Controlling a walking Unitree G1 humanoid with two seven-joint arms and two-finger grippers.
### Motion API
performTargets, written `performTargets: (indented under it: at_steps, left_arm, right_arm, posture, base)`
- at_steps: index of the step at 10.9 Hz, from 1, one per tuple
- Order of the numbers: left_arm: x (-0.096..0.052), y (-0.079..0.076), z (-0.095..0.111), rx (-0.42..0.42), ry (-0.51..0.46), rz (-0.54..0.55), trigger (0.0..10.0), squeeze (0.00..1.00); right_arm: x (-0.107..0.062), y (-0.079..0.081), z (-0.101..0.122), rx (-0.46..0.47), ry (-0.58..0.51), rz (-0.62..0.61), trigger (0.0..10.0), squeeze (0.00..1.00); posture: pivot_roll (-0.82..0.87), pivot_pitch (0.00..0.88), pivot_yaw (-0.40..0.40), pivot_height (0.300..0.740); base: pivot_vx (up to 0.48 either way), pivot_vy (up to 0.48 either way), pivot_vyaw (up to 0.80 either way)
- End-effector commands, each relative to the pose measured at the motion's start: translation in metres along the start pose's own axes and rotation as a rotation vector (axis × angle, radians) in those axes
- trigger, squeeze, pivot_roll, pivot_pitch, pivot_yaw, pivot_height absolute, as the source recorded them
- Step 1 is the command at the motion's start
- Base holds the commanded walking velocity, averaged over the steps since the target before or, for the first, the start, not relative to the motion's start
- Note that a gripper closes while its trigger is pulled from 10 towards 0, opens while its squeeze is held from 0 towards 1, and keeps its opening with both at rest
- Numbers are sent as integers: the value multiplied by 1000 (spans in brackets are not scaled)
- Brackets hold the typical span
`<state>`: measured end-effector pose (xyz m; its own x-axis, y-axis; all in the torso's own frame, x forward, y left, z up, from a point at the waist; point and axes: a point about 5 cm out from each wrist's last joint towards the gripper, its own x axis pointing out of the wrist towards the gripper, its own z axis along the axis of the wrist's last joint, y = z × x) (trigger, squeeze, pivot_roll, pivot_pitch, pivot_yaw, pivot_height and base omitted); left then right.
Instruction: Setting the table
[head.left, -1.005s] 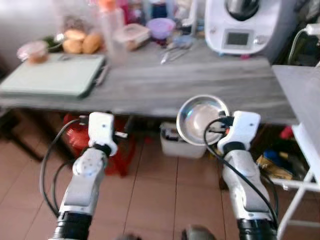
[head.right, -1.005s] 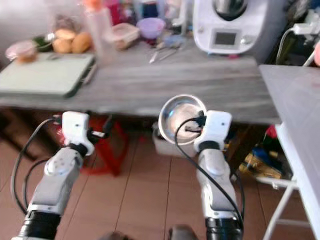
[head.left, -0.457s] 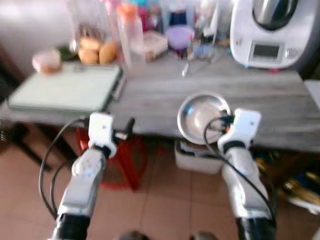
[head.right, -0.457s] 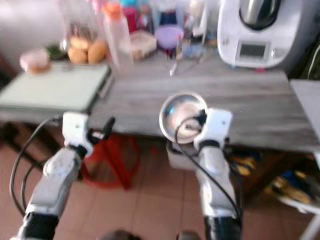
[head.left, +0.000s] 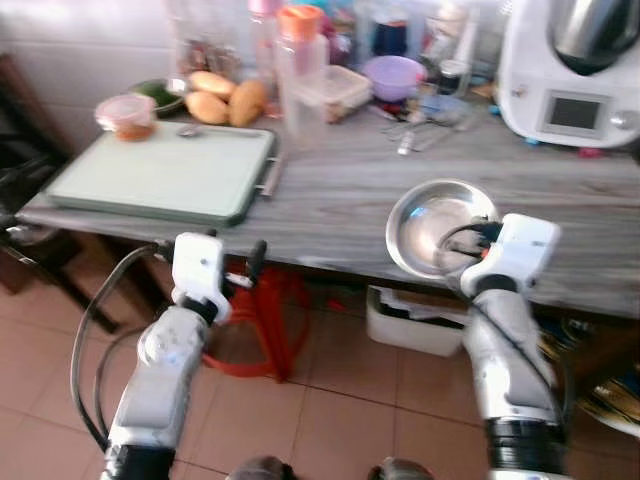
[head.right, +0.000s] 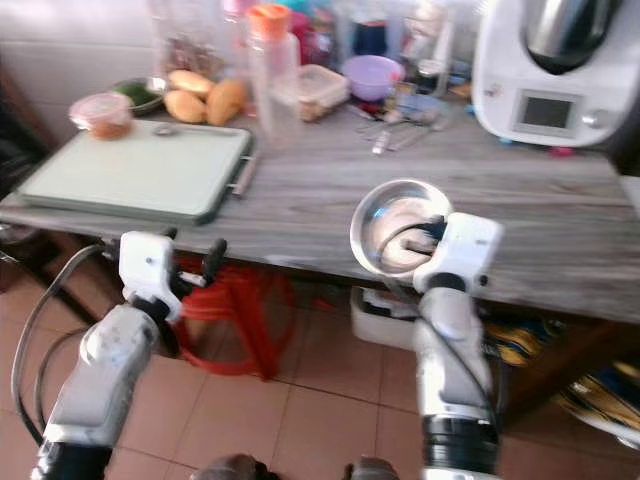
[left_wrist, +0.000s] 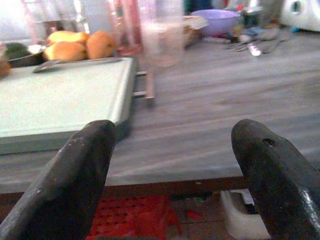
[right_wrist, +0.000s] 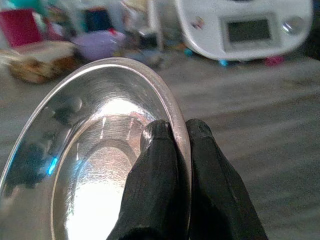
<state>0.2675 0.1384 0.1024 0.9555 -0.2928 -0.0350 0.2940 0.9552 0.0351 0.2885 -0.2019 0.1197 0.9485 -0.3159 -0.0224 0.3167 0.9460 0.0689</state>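
While the right gripper (right_wrist: 177, 145) pinches the rim of a steel bowl (head.left: 438, 226) between its two closed fingers — one inside the rim, one outside — the bowl is held tilted in the air at the near edge of the grey wooden table (head.left: 340, 190). The left gripper (left_wrist: 177, 165) is empty, its fingers spread wide, level with the table's front edge near a pale green cutting board (head.left: 165, 172). Farther back stand a bottle with an orange cap (head.left: 298, 60), a purple bowl (head.left: 394, 75) and a white kitchen machine (head.left: 575, 70).
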Motion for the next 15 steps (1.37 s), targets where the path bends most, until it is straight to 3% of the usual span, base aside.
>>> performTargets:
  at_steps: [1, 6, 9, 15]
  left_arm:
    - [0, -4, 6, 6, -16, -30, 10000, 0]
    - [-4, -5, 8, -15, -14, -65, 10000, 0]
    - [-6, -3, 6, -15, 8, -57, 10000, 0]
    - [-6, -3, 5, -22, 32, -54, 10000, 0]
  right_arm:
    - [4, -7, 2, 16, -5, -37, 10000, 0]
    - [9, -18, -3, 55, 25, -108, 10000, 0]
    - [13, -21, -8, 97, 61, -156, 10000, 0]
    - [22, -8, -18, 177, 157, -156, 10000, 0]
  posture:
    - [-15, 0, 62, 740]
    - [-9, 0, 68, 740]
    - [-4, 0, 68, 740]
    - [0, 0, 65, 740]
  base:
    - [0, 0, 0]
    - [253, 0, 0]
    - [0, 0, 0]
    - [0, 0, 0]
